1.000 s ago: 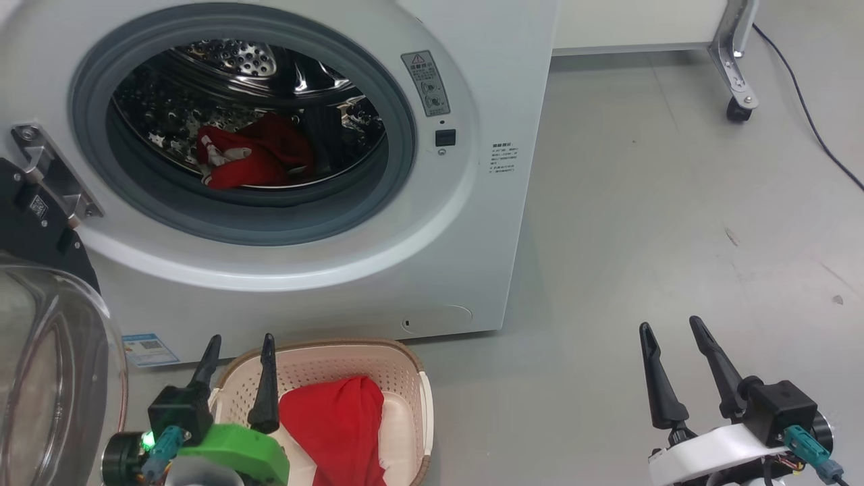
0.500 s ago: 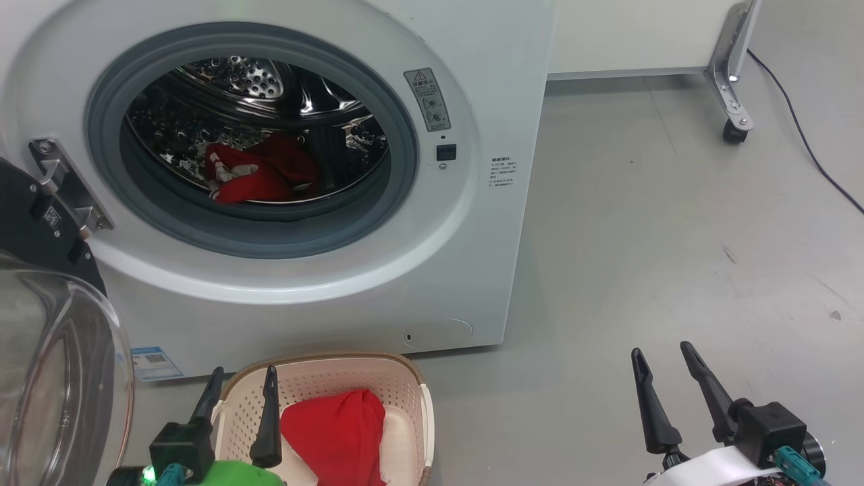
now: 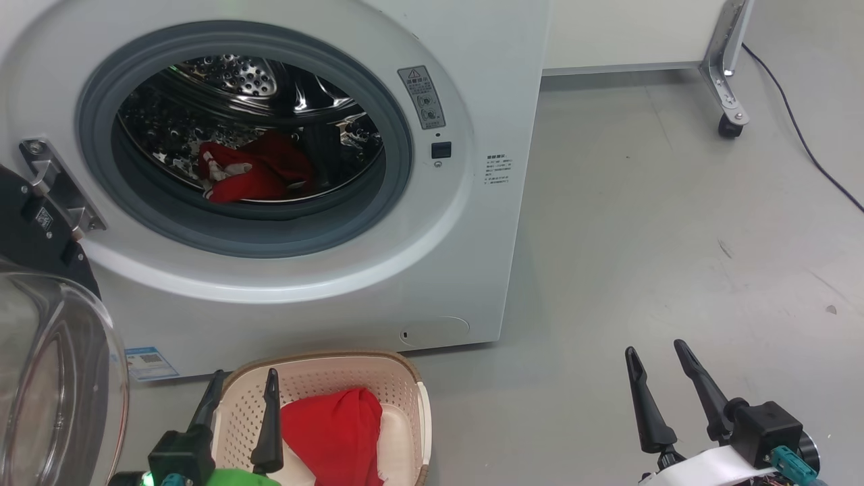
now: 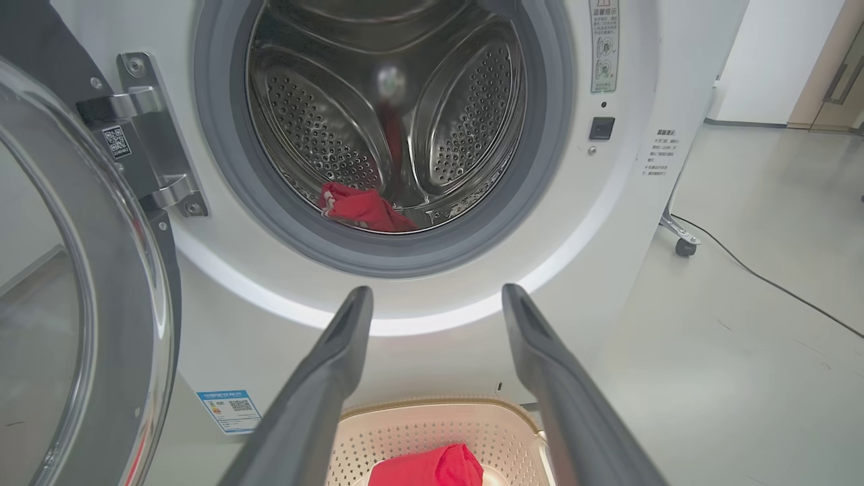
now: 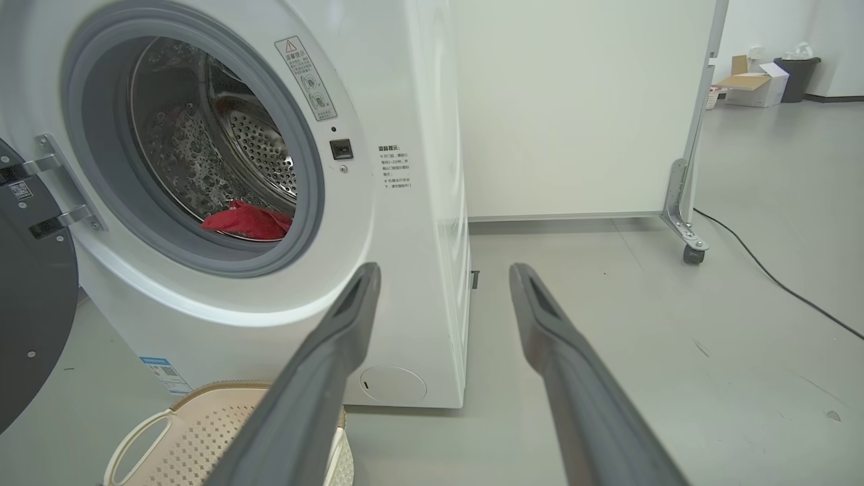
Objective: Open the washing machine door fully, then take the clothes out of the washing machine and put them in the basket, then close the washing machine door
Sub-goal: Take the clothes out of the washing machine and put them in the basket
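Grey floor (image 3: 641,236); basket (image 3: 324,358) set against washing machine (image 3: 472,256). Unloading in hand: washing machine door (image 3: 54,378) swung wide, clothes (image 3: 253,172) seen in drum (image 3: 236,74). Spread and empty: left end effector (image 3: 244,372), right end effector (image 3: 654,347). Drum reach needed next.

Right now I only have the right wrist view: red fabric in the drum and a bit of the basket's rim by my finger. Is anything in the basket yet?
Observer: Yes. The head view shows a red garment lying inside the basket.
Operator: Where is the left gripper?
Observer: The left gripper is open and empty, its fingers pointing over the basket's left side.
Operator: Is the door out of the way?
Observer: The washing machine door is swung wide; its glass bowl stands well to the left of the opening.
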